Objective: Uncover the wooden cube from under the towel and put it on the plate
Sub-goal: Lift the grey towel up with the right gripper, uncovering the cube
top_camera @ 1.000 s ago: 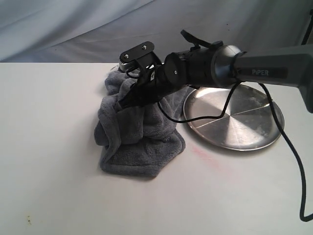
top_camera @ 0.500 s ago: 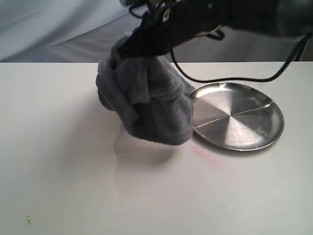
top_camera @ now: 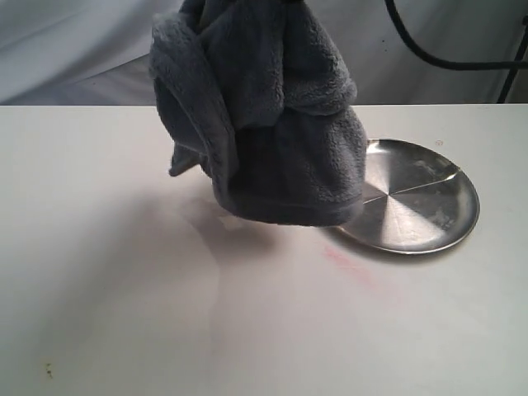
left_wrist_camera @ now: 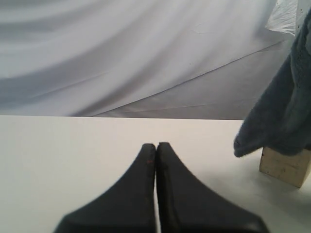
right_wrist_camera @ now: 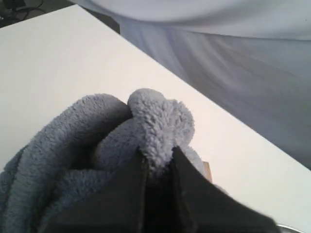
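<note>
The dark grey towel (top_camera: pixel 264 124) hangs bunched in the air above the table, its lower edge over the left rim of the steel plate (top_camera: pixel 421 198). My right gripper (right_wrist_camera: pixel 159 151) is shut on a fold of the towel (right_wrist_camera: pixel 160 121); in the exterior view it is out of frame above. The wooden cube (left_wrist_camera: pixel 285 167) stands on the table with the towel's hanging edge (left_wrist_camera: pixel 286 111) just over it. A thin slice of the cube (right_wrist_camera: pixel 207 171) shows beside one finger. In the exterior view the towel hides the cube. My left gripper (left_wrist_camera: pixel 155 144) is shut and empty, well apart from the cube.
The white table (top_camera: pixel 99 247) carries the plate at the right. A grey backdrop cloth (top_camera: pixel 74 49) hangs behind the table's far edge. A black cable (top_camera: pixel 462 62) loops at the upper right.
The right gripper has lifted the towel off the table and up out of the frame's top, drifting right toward the plate. The towel now hangs clear of the table.
</note>
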